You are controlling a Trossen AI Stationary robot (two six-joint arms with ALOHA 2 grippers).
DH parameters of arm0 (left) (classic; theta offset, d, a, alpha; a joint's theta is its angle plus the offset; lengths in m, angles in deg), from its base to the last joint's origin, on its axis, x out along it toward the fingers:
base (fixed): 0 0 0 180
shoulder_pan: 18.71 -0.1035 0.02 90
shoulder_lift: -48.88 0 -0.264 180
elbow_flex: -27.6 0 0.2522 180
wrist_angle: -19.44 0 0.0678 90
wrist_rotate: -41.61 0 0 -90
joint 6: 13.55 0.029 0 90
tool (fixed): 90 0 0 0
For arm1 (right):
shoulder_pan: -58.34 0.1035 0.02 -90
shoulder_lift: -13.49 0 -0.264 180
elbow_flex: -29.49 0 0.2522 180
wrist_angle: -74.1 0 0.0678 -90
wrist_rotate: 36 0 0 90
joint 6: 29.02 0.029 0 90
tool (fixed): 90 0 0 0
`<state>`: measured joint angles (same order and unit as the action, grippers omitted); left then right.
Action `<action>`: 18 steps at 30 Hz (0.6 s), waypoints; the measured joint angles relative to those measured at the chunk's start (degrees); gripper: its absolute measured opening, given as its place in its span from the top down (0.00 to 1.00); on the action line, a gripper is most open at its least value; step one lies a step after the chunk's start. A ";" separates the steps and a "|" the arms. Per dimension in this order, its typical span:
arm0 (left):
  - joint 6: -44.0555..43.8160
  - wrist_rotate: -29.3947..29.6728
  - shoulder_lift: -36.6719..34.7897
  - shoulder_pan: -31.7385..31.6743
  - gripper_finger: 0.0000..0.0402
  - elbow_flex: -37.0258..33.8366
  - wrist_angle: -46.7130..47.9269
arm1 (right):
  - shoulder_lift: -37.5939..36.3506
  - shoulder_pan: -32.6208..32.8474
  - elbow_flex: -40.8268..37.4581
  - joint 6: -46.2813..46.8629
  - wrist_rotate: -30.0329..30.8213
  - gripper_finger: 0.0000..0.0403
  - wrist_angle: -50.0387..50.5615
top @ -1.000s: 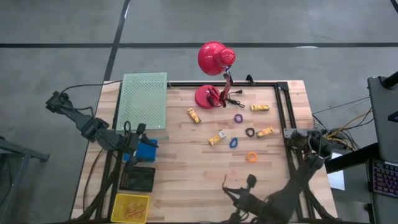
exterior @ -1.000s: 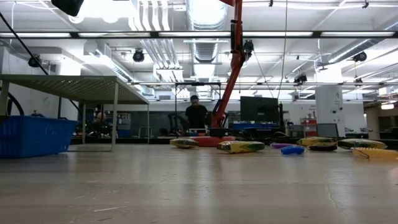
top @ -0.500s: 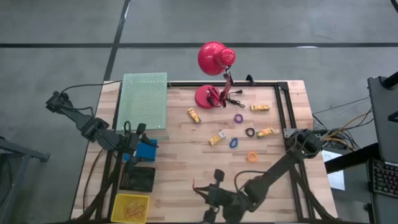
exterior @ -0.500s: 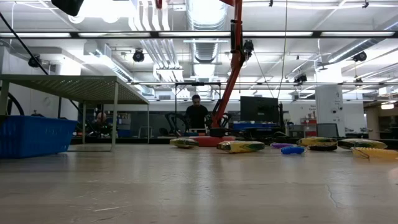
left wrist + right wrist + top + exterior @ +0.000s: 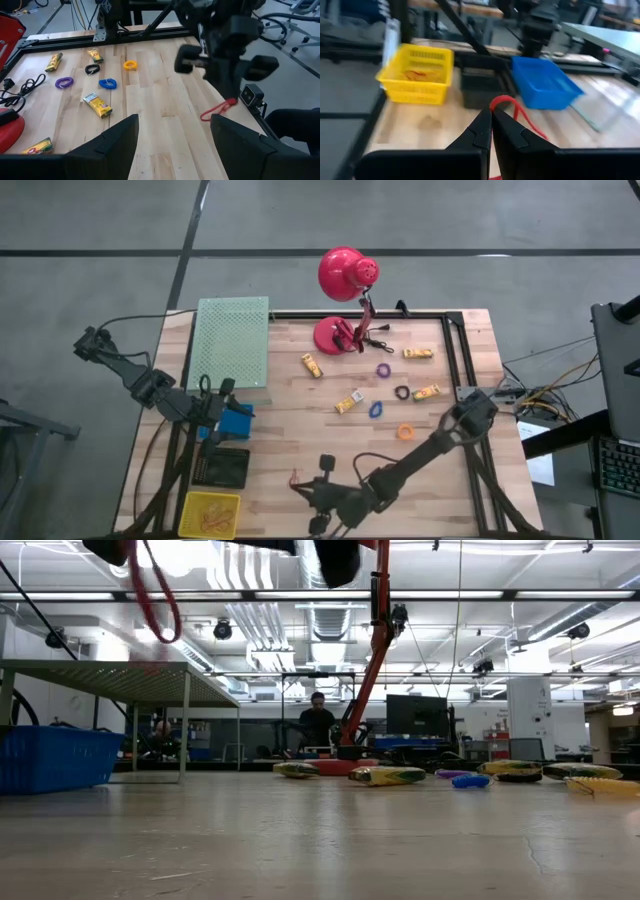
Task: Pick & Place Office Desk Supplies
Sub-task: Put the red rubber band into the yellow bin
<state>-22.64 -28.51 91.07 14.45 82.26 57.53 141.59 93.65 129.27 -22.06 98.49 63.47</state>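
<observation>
The step in hand looks like a carry: the right hand (image 5: 318, 498), low and left of centre in the overhead picture, has its fingers pressed fully together on a red rubber band (image 5: 512, 111), which loops out past the tips in its own wrist picture and dangles as a red strand (image 5: 218, 109) at the right of the left wrist picture. The band is clear of the wooden counter (image 5: 300, 440), hanging above its lower middle part. Ahead of the right hand, in the upper left of its wrist picture, stands a yellow basket (image 5: 417, 74) with something reddish inside, possibly other bands, though the blur leaves that unsure; beside it are a black tray (image 5: 482, 89) and a blue bin (image 5: 545, 87). The next move, as I judge it, calls for bringing the band over the yellow basket at the lower left of the overhead frame and parting the fingers only once the loop hangs inside the rim, since a limp band may cling to a finger. The left hand (image 5: 215, 402) waits at the left edge of the counter next to the blue bin, its fingers spread wide and holding nothing. The other supplies lie right of centre in the overhead frame: yellow pieces (image 5: 312, 365), a purple ring (image 5: 383, 370), a black ring (image 5: 402, 392), a blue ring (image 5: 376, 409) and an orange ring (image 5: 405, 431), all below the red lamp (image 5: 345, 275).
</observation>
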 joint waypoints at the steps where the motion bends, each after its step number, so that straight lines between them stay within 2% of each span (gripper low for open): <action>1: 0.02 0.00 0.02 -0.01 0.37 0.00 -0.02 | 0.78 -0.12 0.00 -1.07 -1.33 0.98 -2.61; 7: 0.02 0.00 0.00 -0.02 0.37 0.02 -0.02 | 4.90 -0.70 0.00 -4.75 -4.63 0.98 -14.36; 13: 0.00 0.00 0.00 0.00 0.37 0.00 -0.02 | 6.57 -2.53 0.00 -4.14 -5.31 0.98 -15.22; 18: 0.00 0.00 0.00 0.00 0.37 0.00 0.00 | 6.76 -4.20 0.00 -1.01 -11.29 0.98 -14.96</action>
<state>-22.64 -28.52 91.07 14.45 82.26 57.53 148.36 89.45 129.27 -23.07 87.20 48.51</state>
